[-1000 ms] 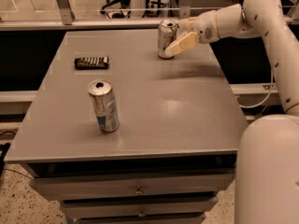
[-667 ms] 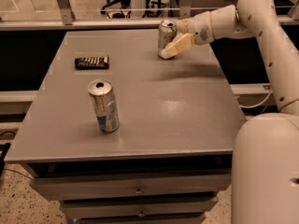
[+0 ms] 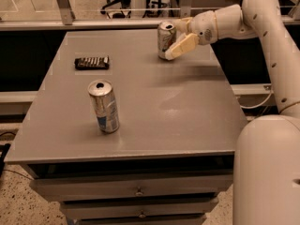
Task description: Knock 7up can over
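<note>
The 7up can [image 3: 165,40], white and green with a silver top, stands near the far right edge of the grey table [image 3: 154,111], about upright. My gripper [image 3: 172,39] reaches in from the right and is at the can. Its near finger [image 3: 183,45] lies against the can's right side low down, and the other finger shows just behind the can's top. The fingers are spread apart and do not clamp the can.
A slimmer silver can with a blue label [image 3: 104,107] stands at the front left. A flat black object [image 3: 92,62] lies at the far left. A metal rail [image 3: 93,25] runs behind the table. Drawers [image 3: 138,191] sit below the front edge.
My arm has shifted slightly left, with the gripper staying at the can. The can still stands in the same spot.
</note>
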{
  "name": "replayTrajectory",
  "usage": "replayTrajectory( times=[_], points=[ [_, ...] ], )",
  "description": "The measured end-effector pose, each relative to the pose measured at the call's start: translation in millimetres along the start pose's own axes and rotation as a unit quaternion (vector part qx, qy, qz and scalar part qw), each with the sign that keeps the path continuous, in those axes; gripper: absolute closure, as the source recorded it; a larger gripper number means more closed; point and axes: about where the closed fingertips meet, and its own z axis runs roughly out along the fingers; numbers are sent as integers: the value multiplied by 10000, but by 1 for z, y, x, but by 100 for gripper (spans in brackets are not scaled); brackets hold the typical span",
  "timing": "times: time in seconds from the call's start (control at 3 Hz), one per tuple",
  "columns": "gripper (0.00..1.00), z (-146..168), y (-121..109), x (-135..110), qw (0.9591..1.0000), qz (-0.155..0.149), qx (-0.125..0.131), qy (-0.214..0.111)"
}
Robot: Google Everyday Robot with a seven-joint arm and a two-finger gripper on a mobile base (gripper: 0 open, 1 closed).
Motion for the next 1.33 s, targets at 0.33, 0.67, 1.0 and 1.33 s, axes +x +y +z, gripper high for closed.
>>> replayTrajectory(
  times=[0.33,0.67,1.0,1.33],
  points=[
    [0,-22,16,-8,9995,-151,-166,-211],
    [0,-40,31,-12,9986,-236,-307,-362],
    [0,-45,47,-13,9977,-297,-471,-399],
    [0,-53,42,-11,9980,-352,-339,-400]
  ],
)
